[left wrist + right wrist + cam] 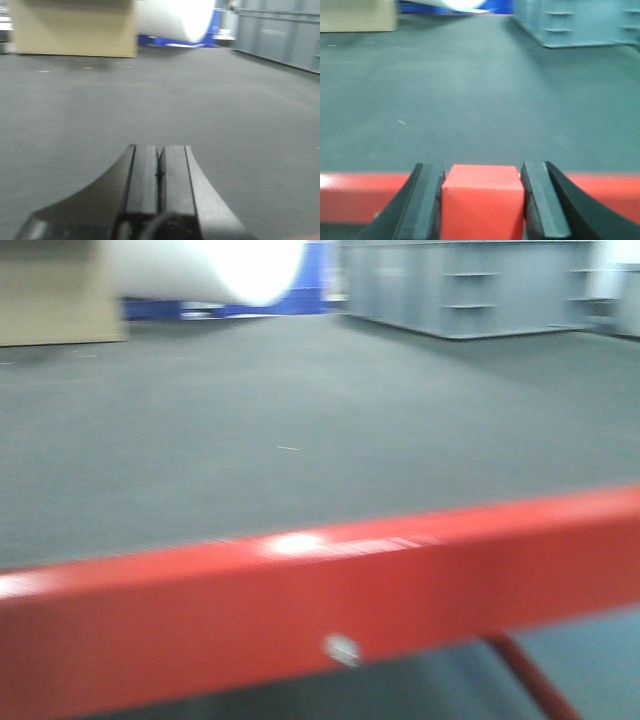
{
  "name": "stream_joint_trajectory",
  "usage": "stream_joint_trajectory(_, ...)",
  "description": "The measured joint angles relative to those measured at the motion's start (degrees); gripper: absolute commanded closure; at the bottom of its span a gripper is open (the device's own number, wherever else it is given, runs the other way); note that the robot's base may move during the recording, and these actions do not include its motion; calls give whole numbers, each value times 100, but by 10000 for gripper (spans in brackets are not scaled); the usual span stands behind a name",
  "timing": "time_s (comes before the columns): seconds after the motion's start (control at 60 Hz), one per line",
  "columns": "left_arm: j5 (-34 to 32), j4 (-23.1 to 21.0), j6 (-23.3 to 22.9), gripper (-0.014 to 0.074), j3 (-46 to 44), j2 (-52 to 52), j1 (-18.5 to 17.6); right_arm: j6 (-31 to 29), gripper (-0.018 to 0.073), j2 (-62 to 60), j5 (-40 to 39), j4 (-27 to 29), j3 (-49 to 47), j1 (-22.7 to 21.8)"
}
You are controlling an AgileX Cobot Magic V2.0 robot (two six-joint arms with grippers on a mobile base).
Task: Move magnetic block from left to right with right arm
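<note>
Here we are at the right wrist view, and the small red matte cube, our magnetic block (482, 202), sits squarely between the dark fingers of the right gripper (482, 170). The jaws pinch it on its left and right faces, and each pad looks flush against a side. Just behind it a glossy red metal rail (360, 192) runs left to right. We cannot tell whether the block rests on anything or hangs free.

Over on the left arm, the left gripper (159, 150) has its jaws pressed together on nothing and points out over the grey table top. Far off to the left stand a tan cardboard box (75, 27) and a white roll (175, 17).

How will it handle? We judge the block stiff and light, and its matte faces should give the pads good friction. Its sharp edges mean the hold belongs on the middle of two opposite flat faces, never on a corner. Being magnetic, it may tug toward the rail if the rail is steel.
</note>
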Motion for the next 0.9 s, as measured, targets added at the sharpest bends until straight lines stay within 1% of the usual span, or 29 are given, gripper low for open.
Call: stream_joint_trajectory(0.899, 0, 0, 0, 713, 0, 0, 0, 0, 419, 0, 0, 0, 0, 0)
